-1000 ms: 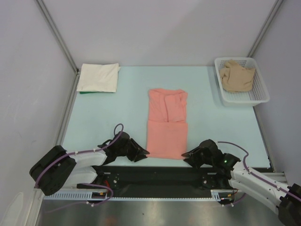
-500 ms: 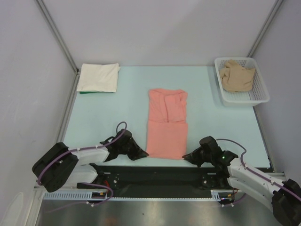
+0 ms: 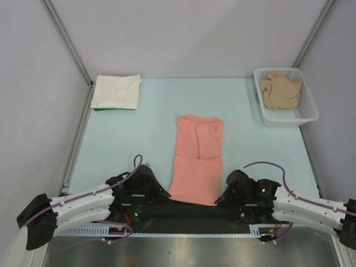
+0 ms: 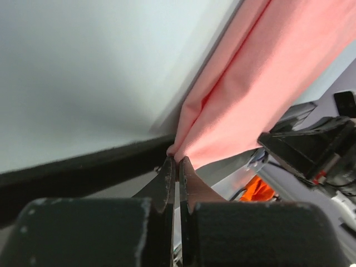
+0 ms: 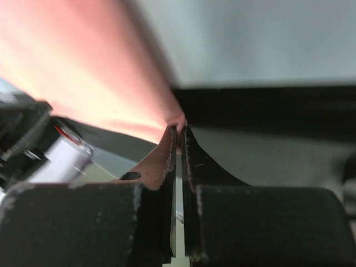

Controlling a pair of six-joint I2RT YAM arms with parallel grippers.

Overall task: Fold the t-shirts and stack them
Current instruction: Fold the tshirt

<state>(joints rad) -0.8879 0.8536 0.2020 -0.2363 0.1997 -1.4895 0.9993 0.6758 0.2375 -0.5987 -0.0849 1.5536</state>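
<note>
Arms stretched low — left gripper point(image 3: 166, 194), right gripper point(image 3: 218, 198) each pinching the salmon-pink shirt point(image 3: 197, 161).

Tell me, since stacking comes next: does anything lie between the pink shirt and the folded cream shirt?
Nothing visible. Only bare table separates the pink shirt from the cream shirt; the basket sits at the far right, off that path.
</note>
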